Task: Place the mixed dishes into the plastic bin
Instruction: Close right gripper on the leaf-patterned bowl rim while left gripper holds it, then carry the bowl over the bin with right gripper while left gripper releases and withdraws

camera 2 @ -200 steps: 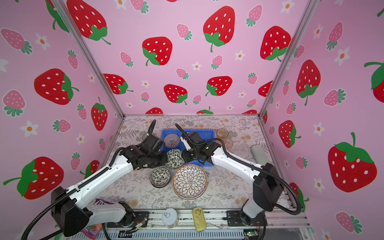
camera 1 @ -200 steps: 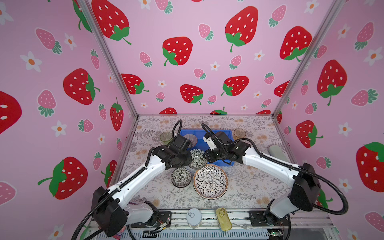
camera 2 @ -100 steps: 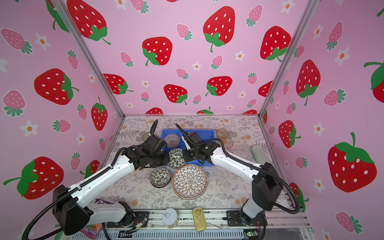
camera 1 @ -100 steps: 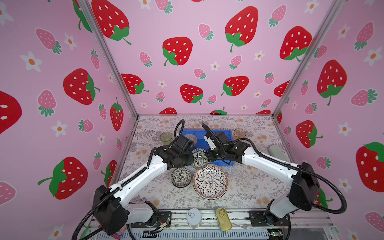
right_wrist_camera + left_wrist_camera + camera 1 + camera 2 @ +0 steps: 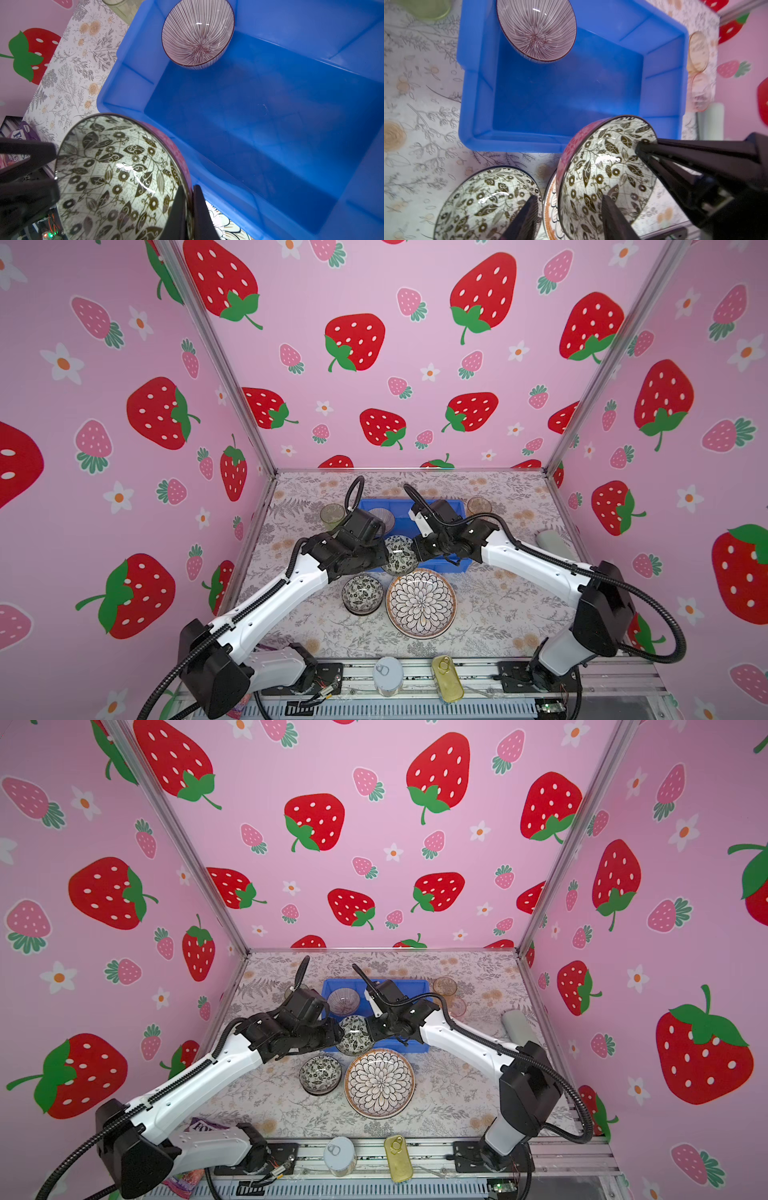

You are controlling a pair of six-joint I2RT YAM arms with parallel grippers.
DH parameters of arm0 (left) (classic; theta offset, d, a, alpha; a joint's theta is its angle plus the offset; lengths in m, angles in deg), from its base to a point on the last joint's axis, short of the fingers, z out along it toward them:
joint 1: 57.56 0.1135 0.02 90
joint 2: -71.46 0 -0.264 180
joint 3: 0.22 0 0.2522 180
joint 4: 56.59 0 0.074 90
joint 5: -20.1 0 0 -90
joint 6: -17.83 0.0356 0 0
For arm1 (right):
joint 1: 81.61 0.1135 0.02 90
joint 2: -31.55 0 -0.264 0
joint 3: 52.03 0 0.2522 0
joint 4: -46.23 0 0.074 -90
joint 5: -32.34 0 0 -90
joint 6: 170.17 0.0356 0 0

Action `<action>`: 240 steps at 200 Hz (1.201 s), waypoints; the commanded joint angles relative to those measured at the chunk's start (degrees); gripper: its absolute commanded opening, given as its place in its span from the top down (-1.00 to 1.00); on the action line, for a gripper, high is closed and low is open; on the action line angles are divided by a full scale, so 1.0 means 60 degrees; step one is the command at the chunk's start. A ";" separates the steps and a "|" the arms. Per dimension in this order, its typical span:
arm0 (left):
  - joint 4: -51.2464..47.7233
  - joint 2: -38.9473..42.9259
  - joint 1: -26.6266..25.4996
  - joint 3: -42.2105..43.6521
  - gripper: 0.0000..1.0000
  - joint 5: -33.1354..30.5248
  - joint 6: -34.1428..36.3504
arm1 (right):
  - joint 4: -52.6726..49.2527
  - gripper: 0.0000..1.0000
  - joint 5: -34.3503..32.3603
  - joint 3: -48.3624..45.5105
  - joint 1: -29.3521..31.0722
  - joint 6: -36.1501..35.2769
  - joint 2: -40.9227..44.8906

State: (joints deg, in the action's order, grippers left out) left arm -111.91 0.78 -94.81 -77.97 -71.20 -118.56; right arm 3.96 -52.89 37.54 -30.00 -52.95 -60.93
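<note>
Currently the flowered bowl (image 5: 400, 554) hangs tilted above the near wall of the blue bin (image 5: 508, 143), between both claws. The right claw (image 5: 188, 209) is pinched tight on its rim and carries it. The left claw (image 5: 569, 200) stands spread, a finger on each side of the rim, seemingly not pressing, though that close view is hazy. This one-sided hold probably lets the bowl swing in beside the striped bowl (image 5: 536, 31).

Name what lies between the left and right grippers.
A black-floral bowl, pink outside, lies between them in both top views; the right gripper pinches its rim.
</note>
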 commanded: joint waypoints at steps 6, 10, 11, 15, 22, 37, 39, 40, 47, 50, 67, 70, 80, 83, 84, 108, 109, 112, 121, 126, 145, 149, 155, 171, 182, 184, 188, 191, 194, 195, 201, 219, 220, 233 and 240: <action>-0.0155 0.0391 -0.0030 -0.0075 -0.36 -0.0463 0.0041 | -0.0057 1.00 0.0187 0.0762 -0.0122 -0.0066 -0.0035; -0.0191 0.0433 -0.0035 -0.0094 -0.41 -0.0505 0.0049 | -0.0091 1.00 0.0186 0.0847 -0.0135 -0.0091 -0.0050; -0.0206 0.0445 -0.0026 -0.0106 -0.42 -0.0518 0.0052 | -0.0101 1.00 0.0186 0.0866 -0.0135 -0.0095 -0.0067; -0.0247 0.0484 -0.0018 -0.0126 -0.47 -0.0567 0.0055 | -0.0142 1.00 0.0169 0.0950 -0.0148 -0.0123 -0.0090; -0.0330 0.0555 -0.0022 -0.0175 -0.54 -0.0664 0.0078 | -0.0207 1.00 0.0158 0.1093 -0.0155 -0.0155 -0.0137; -0.0523 0.0718 0.0002 -0.0243 -0.64 -0.0896 0.0127 | -0.0382 1.00 0.0107 0.1436 -0.0202 -0.0189 -0.0284; -0.0557 0.0756 -0.0001 -0.0251 -0.65 -0.0926 0.0129 | -0.0399 1.00 0.0096 0.1481 -0.0207 -0.0187 -0.0302; -0.0572 0.0774 -0.0001 -0.0250 -0.65 -0.0940 0.0129 | -0.0409 1.00 0.0097 0.1505 -0.0208 -0.0187 -0.0310; -0.0692 0.0875 0.0009 -0.0255 -0.68 -0.1058 0.0122 | -0.0494 1.00 0.0092 0.1659 -0.0240 -0.0174 -0.0393; -0.0729 0.0906 0.0016 -0.0233 -0.69 -0.1100 0.0116 | -0.0516 1.00 0.0090 0.1725 -0.0251 -0.0163 -0.0430; -0.0876 0.1253 0.0055 -0.0068 -0.74 -0.1336 0.0008 | -0.0673 1.00 0.0032 0.2105 -0.0322 -0.0078 -0.0679; -0.0908 0.1323 0.0057 -0.0038 -0.74 -0.1391 -0.0027 | -0.0674 1.00 0.0038 0.2162 -0.0333 -0.0063 -0.0726; -0.1031 0.1578 0.0095 0.0079 -0.76 -0.1550 -0.0124 | -0.0683 1.00 0.0044 0.2344 -0.0375 -0.0001 -0.0877; -0.1052 0.1662 0.0102 0.0131 -0.76 -0.1610 -0.0142 | -0.0690 1.00 0.0053 0.2393 -0.0395 0.0023 -0.0919; -0.1061 0.1696 0.0109 0.0146 -0.76 -0.1619 -0.0153 | -0.0693 1.00 0.0053 0.2416 -0.0397 0.0028 -0.0941; -0.1280 0.2402 0.0231 0.0466 -0.78 -0.1989 -0.0302 | -0.0470 1.00 0.0069 0.2803 -0.0573 0.0193 -0.1297; -0.1293 0.2425 0.0246 0.0475 -0.78 -0.2007 -0.0299 | -0.0459 1.00 0.0076 0.2818 -0.0581 0.0208 -0.1313; -0.1350 0.2515 0.0273 0.0506 -0.79 -0.2030 -0.0316 | -0.0437 1.00 0.0089 0.2861 -0.0618 0.0240 -0.1371; -0.1489 0.2735 0.0380 0.0598 -0.80 -0.2101 -0.0360 | -0.0323 1.00 0.0156 0.2993 -0.0745 0.0356 -0.1538; -0.1560 0.2843 0.0422 0.0639 -0.81 -0.2139 -0.0381 | -0.0243 1.00 0.0191 0.3054 -0.0817 0.0428 -0.1621; -0.1928 0.3230 0.0631 0.0775 -0.82 -0.2209 -0.0433 | 0.0076 1.00 0.0381 0.3222 -0.1036 0.0732 -0.1957; -0.1997 0.3296 0.0661 0.0797 -0.82 -0.2248 -0.0439 | 0.0151 1.00 0.0418 0.3263 -0.1073 0.0804 -0.2023; -0.2104 0.3404 0.0705 0.0845 -0.82 -0.2277 -0.0455 | 0.0245 1.00 0.0445 0.3319 -0.1141 0.0937 -0.2131; -0.2326 0.3707 0.0795 0.0959 -0.82 -0.2356 -0.0507 | 0.0475 1.00 0.0598 0.3546 -0.1281 0.1262 -0.2508; -0.2429 0.3902 0.0868 0.1064 -0.82 -0.2403 -0.0543 | 0.0568 1.00 0.0655 0.3790 -0.1328 0.1420 -0.2796; -0.2443 0.3939 0.0879 0.1079 -0.82 -0.2405 -0.0555 | 0.0575 1.00 0.0665 0.3845 -0.1327 0.1460 -0.2853; -0.2472 0.4008 0.0901 0.1120 -0.82 -0.2418 -0.0572 | 0.0599 1.00 0.0666 0.3945 -0.1333 0.1519 -0.2966; -0.2495 0.4049 0.0919 0.1145 -0.82 -0.2420 -0.0574 | 0.0580 1.00 0.0674 0.4047 -0.1325 0.1570 -0.3049; -0.2537 0.4075 0.0934 0.1156 -0.83 -0.2425 -0.0581 | 0.0600 1.00 0.0697 0.4137 -0.1334 0.1602 -0.3135; -0.2537 0.4089 0.0935 0.1171 -0.83 -0.2430 -0.0585 | 0.0588 1.00 0.0705 0.4166 -0.1335 0.1616 -0.3169; -0.2583 0.4173 0.0976 0.1202 -0.83 -0.2427 -0.0598 | 0.0599 1.00 0.0759 0.4349 -0.1324 0.1688 -0.3328; -0.2768 0.4315 0.1100 0.1244 -0.82 -0.2434 -0.0567 | 0.0650 1.00 0.0854 0.4776 -0.1329 0.1852 -0.3783; -0.2784 0.4319 0.1106 0.1237 -0.82 -0.2434 -0.0563 | 0.0658 1.00 0.0849 0.4786 -0.1326 0.1858 -0.3794; -0.2909 0.4379 0.1175 0.1230 -0.83 -0.2424 -0.0523 | 0.0694 1.00 0.0850 0.5025 -0.1330 0.1945 -0.4054; -0.2964 0.4404 0.1204 0.1222 -0.83 -0.2423 -0.0486 | 0.0734 1.00 0.0849 0.5082 -0.1330 0.2001 -0.4176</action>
State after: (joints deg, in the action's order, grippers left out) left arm -126.36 26.38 -88.41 -70.69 -83.48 -121.05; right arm 5.36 -49.41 64.66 -38.26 -43.96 -84.82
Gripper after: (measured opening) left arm 0.914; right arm 0.084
